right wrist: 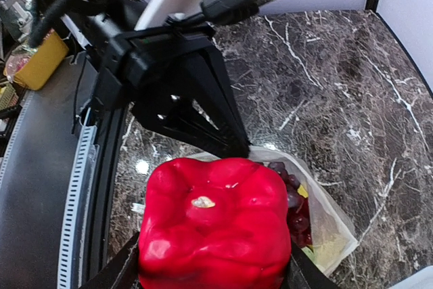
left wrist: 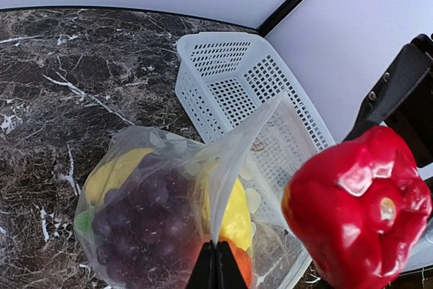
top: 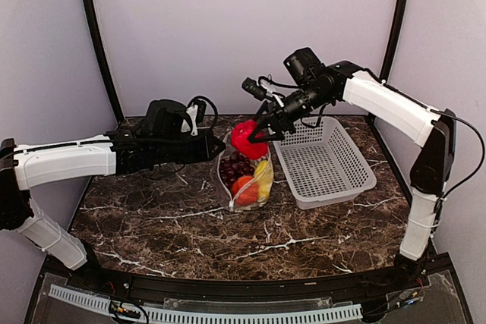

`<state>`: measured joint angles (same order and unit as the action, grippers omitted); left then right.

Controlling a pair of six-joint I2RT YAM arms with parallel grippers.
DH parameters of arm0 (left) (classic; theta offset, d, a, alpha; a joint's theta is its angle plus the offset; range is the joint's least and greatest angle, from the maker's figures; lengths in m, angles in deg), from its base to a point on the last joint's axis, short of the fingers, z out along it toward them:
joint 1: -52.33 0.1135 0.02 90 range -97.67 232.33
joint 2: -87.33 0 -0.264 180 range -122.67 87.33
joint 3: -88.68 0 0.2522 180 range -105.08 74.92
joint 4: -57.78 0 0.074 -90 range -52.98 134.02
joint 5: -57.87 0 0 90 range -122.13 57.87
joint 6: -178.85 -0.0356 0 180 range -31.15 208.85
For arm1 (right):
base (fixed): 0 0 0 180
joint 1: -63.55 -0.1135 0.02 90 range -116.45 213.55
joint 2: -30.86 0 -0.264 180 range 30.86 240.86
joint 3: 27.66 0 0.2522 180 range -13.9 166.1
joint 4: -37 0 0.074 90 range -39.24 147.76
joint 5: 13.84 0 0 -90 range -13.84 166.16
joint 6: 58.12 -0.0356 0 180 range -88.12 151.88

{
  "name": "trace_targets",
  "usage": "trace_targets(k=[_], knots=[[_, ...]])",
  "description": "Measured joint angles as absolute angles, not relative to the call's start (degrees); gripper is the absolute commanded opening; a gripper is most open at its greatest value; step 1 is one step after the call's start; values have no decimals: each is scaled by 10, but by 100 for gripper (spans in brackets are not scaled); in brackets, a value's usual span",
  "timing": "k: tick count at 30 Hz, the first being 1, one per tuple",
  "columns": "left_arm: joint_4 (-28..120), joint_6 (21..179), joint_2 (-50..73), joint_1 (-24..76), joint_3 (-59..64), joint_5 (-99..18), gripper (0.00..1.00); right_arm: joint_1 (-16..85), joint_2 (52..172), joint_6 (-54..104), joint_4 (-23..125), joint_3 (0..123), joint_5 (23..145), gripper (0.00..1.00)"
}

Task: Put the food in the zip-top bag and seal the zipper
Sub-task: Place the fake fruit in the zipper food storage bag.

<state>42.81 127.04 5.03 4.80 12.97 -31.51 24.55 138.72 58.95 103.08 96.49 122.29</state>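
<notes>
Above the open mouth of the zip-top bag (top: 244, 181), the right gripper (top: 253, 136) grasps the red pepper (top: 247, 139) between its jaws, holding it clear of the plastic. The bag stands near the middle of the dark marble table (top: 152, 225), with the left side of its rim raised. There the left gripper (left wrist: 216, 265) is clenched tight on the film at the mouth's edge. Inside the bag lie dark purple grapes (left wrist: 142, 225), two yellow oblongs (left wrist: 235, 218) and an orange-red round piece (top: 244, 187). Just to the right of the bag sits the white mesh basket (top: 326, 165). Whether the two touch cannot be told. In the left wrist view, the raised film overlaps the basket's near wall.
</notes>
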Motion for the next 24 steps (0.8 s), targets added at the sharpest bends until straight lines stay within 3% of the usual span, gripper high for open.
trace_targets(k=[4,8,12,24], knots=[[426,1270,50,48,130,-315,1,245,1398,598,1015,969,1182,57],[425,1270,52,48,130,-314,1,236,1399,610,1004,969,1137,70],[421,1270,54,48,130,-314,1,214,1399,628,1006,963,1095,75],[421,1270,54,48,128,-315,1,203,1381,602,983,961,955,70]])
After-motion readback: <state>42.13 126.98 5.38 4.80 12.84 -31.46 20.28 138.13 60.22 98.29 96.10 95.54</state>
